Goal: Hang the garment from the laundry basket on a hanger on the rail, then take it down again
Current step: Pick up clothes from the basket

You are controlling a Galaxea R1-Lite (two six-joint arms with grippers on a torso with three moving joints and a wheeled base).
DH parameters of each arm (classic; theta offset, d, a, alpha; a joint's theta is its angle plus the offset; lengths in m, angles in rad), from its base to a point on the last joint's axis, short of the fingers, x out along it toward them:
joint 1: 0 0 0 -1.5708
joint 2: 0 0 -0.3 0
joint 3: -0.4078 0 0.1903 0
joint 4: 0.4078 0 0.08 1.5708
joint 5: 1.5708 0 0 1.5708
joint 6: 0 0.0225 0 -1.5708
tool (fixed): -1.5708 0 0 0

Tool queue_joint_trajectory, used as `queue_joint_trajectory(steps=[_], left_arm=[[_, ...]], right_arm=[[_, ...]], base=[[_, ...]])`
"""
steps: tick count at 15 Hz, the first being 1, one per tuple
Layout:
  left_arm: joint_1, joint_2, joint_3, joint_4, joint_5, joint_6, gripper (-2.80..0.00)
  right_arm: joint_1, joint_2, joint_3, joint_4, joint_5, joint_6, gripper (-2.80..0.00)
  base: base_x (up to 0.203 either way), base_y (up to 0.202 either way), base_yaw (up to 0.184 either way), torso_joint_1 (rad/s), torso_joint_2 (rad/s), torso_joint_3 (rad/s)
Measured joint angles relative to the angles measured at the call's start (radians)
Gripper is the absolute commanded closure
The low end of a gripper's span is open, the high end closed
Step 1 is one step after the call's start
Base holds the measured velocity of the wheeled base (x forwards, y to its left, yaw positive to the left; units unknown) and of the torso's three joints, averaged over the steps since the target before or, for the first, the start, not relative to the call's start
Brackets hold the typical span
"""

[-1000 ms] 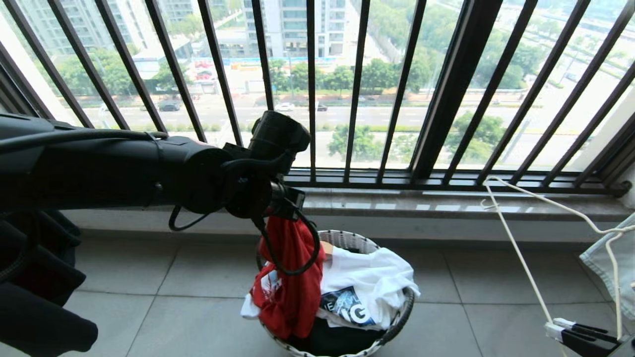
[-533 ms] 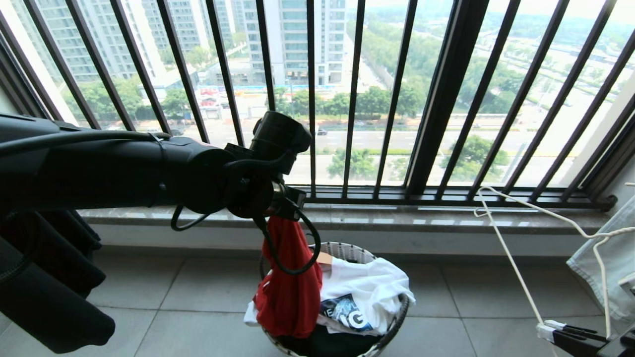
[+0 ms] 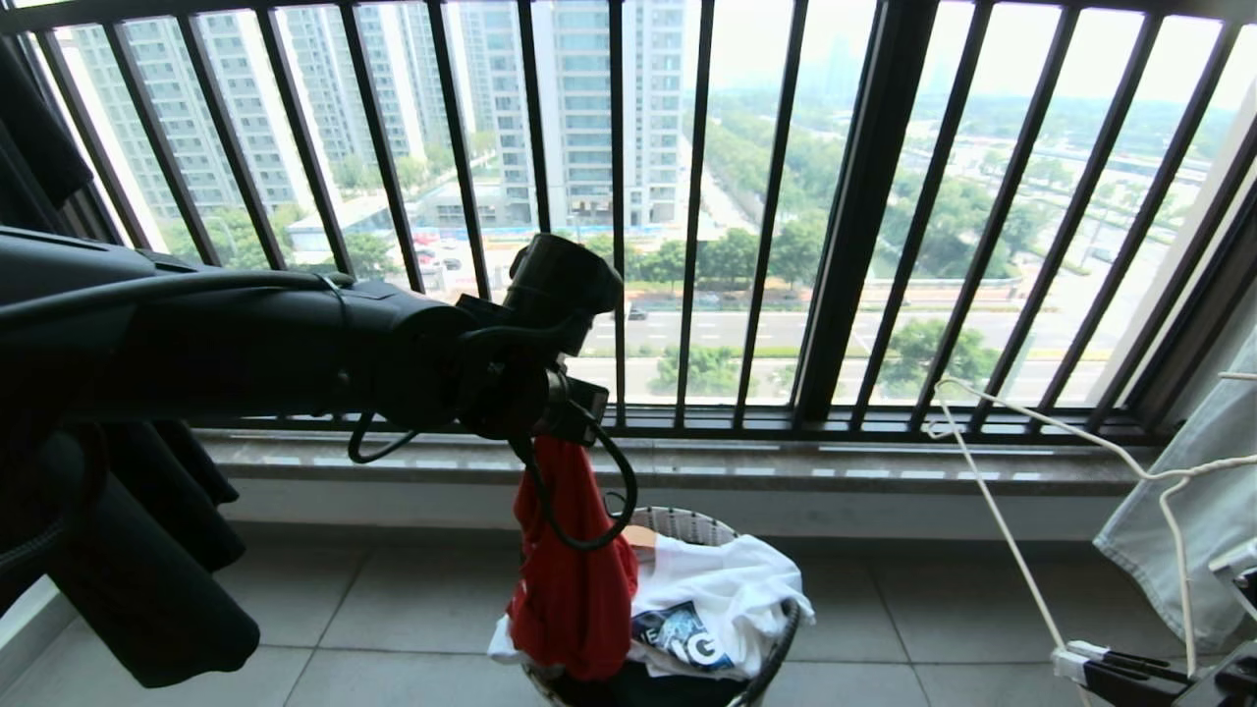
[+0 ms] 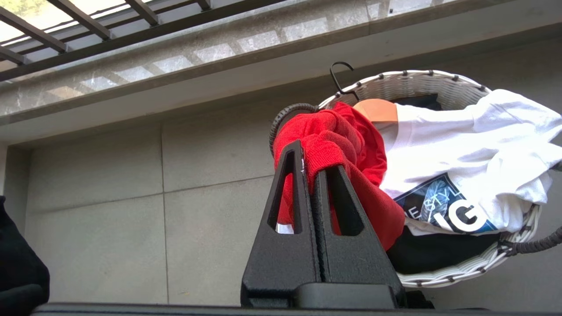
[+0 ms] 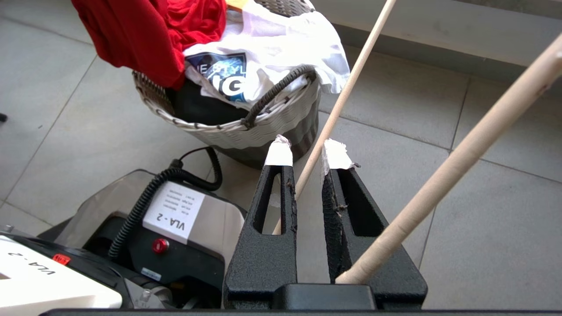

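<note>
Closest to me, low at the right, the right gripper [image 5: 307, 151] points forward and down to the tiled floor [image 5: 461, 245], and between its narrow fingers passes one thin bar of the white hanger [image 3: 1002, 511]; the fingers are around it, but I cannot tell if they press it. A little further, the left arm [image 3: 245, 344] reaches level across the scene from the left, its wrist bent down. The left gripper [image 4: 309, 169] is closed tight on a fold of the red garment [image 3: 570, 579], which hangs straight down from it into the laundry basket [image 4: 439, 83]. In the basket also lies a white T-shirt [image 3: 737, 579]. Behind stands the dark window railing [image 3: 854, 196].
</note>
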Motion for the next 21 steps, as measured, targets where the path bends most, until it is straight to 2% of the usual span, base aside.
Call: queue_joint_trajectory(steps=[8,14,16,18,21], left_arm=[[0.0,0.003,0.005,0.0,0.0,0.002,0.0],[0.0,-0.016,0.023,-0.002,-0.006,0.001,0.0],[0.0,-0.042,0.042,-0.001,-0.061,0.013,0.0],[-0.001,-0.072,0.032,0.0,-0.102,0.034,0.0],[-0.001,-0.089,-0.012,0.007,-0.142,0.11,0.0]], right_arm=[[0.0,0.009,-0.001,-0.001,0.002,0.001,0.0],[0.004,0.018,-0.017,-0.001,0.074,-0.01,0.0],[0.02,0.009,-0.026,-0.001,0.126,-0.052,0.0],[0.056,0.009,-0.056,0.005,0.141,-0.079,0.0],[0.135,0.033,-0.098,0.068,0.141,-0.081,0.0]], base=[[0.0,0.0,0.0,0.001,0.0,0.015],[0.0,0.0,0.0,0.0,0.0,0.0],[0.0,0.0,0.0,0.0,0.0,0.0],[0.0,0.0,0.0,0.0,0.0,0.0],[0.0,0.0,0.0,0.0,0.0,0.0]])
